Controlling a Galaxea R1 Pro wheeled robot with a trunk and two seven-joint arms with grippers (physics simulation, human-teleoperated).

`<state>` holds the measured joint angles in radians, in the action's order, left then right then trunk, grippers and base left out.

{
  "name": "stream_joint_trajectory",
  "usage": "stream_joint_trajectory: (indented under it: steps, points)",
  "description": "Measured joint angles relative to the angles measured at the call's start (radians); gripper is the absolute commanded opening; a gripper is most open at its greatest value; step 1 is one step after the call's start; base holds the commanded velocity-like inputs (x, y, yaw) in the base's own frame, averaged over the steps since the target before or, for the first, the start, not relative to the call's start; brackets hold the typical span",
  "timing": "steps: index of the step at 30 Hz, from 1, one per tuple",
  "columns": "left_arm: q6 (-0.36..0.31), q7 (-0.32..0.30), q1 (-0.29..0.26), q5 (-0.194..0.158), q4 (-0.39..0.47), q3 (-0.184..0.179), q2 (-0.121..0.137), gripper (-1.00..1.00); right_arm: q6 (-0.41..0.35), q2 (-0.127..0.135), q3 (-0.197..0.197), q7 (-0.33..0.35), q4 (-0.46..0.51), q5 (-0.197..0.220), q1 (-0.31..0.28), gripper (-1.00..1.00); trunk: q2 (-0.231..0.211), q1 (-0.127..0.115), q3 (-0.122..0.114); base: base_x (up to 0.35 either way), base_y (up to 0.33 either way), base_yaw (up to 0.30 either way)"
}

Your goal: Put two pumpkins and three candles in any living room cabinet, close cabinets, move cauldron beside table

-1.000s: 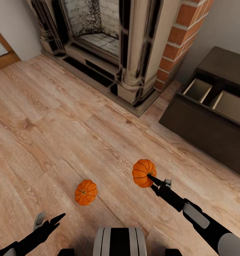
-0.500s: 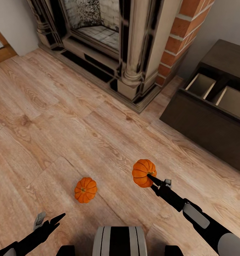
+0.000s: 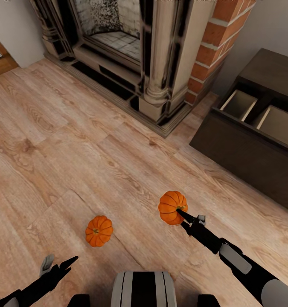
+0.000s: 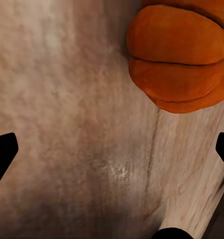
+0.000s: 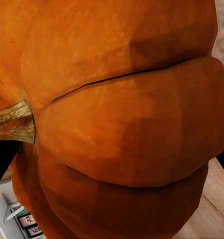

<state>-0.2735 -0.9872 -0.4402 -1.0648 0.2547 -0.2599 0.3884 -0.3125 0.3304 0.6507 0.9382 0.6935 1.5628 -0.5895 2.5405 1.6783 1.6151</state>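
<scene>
One orange pumpkin (image 3: 173, 207) hangs above the wood floor with my right gripper (image 3: 181, 210) shut on it; up close its ribs and brown stem (image 5: 12, 122) show in the right wrist view. The second pumpkin (image 3: 99, 230) lies on the floor ahead of my left gripper (image 3: 58, 267), which is open and empty. In the left wrist view that pumpkin (image 4: 179, 59) sits just beyond the spread fingertips. The dark-brown cabinet (image 3: 246, 149) stands at the right with a drawer (image 3: 242, 104) pulled open. Candles, cauldron and glass table are out of view.
A stone and brick fireplace (image 3: 161, 55) with a raised hearth stands ahead, its corner close to the cabinet's left end. Bare wood floor (image 3: 54, 140) spreads to the left and centre. My own base (image 3: 144, 290) shows at the bottom.
The whole picture has shifted a little, so the camera moved; the floor pumpkin now sits lower and further left in view. Both grippers keep their places, the right still holding its pumpkin.
</scene>
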Motion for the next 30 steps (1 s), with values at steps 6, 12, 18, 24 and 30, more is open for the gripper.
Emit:
stream_joint_trajectory:
  steps: [6, 12, 18, 24, 30]
  points:
    - [0.000, 0.000, 0.000, 0.000, 0.000, 0.000, 0.001, 1.00, 0.000, 0.000, 0.000, 0.000, 0.000, 0.000, 0.000, -1.00, 0.000, 0.000, 0.000, 0.113, 0.000, 0.000]
    - [0.000, 0.000, 0.000, 0.000, 0.000, 0.000, 0.001, 1.00, 0.000, 0.000, 0.000, 0.000, 0.000, 0.000, 0.000, -1.00, 0.000, 0.000, 0.000, 0.118, 0.035, 0.000]
    - [0.000, 0.000, 0.000, 0.000, 0.000, 0.000, 0.002, 1.00, 0.000, 0.000, 0.000, 0.000, 0.000, 0.000, 0.000, -1.00, 0.000, 0.000, 0.000, 0.014, 0.005, 0.000]
    - [0.000, 0.000, 0.000, 0.000, 0.000, 0.000, 0.001, 1.00, 0.000, 0.000, -0.001, 0.000, 0.000, 0.001, 0.000, -1.00, 0.000, 0.000, 0.000, 0.001, -0.123, 0.000]
    - [0.000, 0.000, 0.000, 0.000, 0.000, 0.000, 0.001, 1.00, 0.000, 0.000, 0.000, 0.000, 0.000, 0.000, 0.000, -1.00, 0.000, 0.000, 0.000, 0.025, -0.018, 0.000]
